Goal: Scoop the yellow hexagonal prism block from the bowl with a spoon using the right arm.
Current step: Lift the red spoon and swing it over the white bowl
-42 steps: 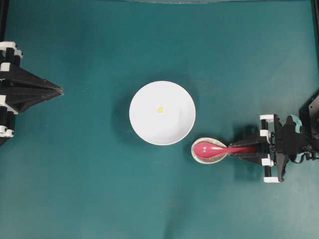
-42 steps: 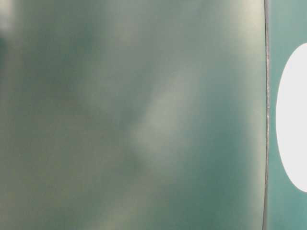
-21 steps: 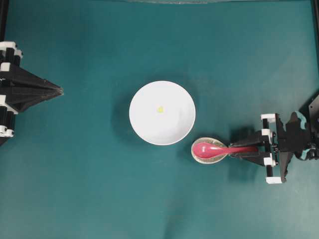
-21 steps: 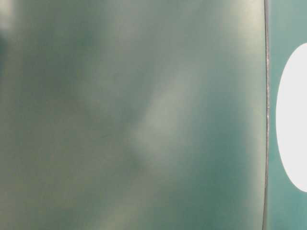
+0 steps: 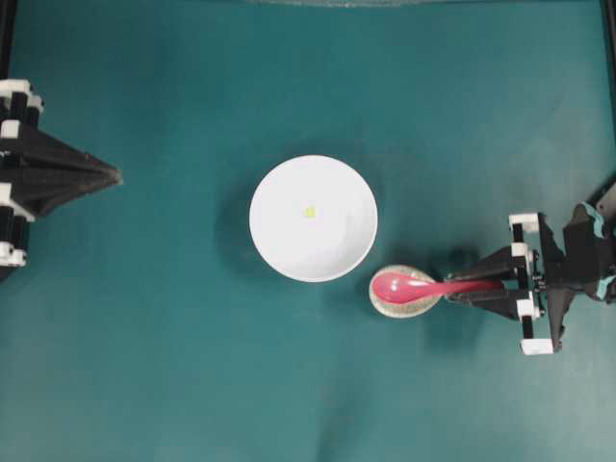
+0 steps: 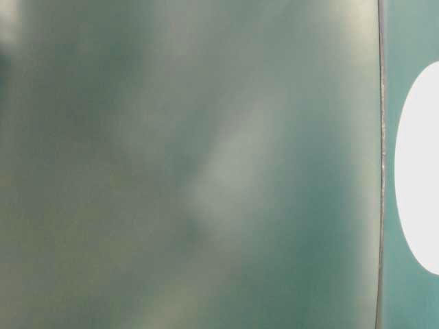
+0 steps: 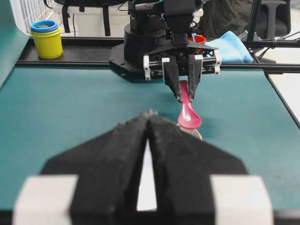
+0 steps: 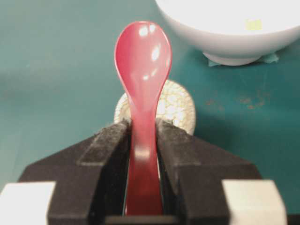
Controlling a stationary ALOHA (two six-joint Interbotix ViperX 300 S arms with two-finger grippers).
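Teal cloth covers the table (image 5: pixel 173 366) across the whole overhead view. At the far left edge the left gripper (image 5: pixel 114 175) sits exactly where it was a second ago, its two black fingers pressed together into a point aimed at the centre of the frame. In the middle the white bowl (image 5: pixel 279 245) has not moved, and the yellow hexagonal prism block (image 5: pixel 309 212) lies inside it, slightly above and left of the bowl's centre.

Lower right of the bowl, just beside its rim, the speckled spoon rest (image 5: pixel 385 304) stays put. The pink-red spoon (image 5: pixel 416 287) has its head over that rest, and the handle runs to the right into the right gripper (image 5: pixel 486 286), whose fingers are clamped on it. Compared with a second ago, the right gripper's body has drawn a little toward the right edge of the frame, while the spoon's head appears in the same place over the rest.

The right wrist view shows the spoon's head raised clear of the rest, the handle pinched between the black pads (image 8: pixel 108 145). The block is well apart from the right gripper, up and to the left of it, with the spoon's head between them.
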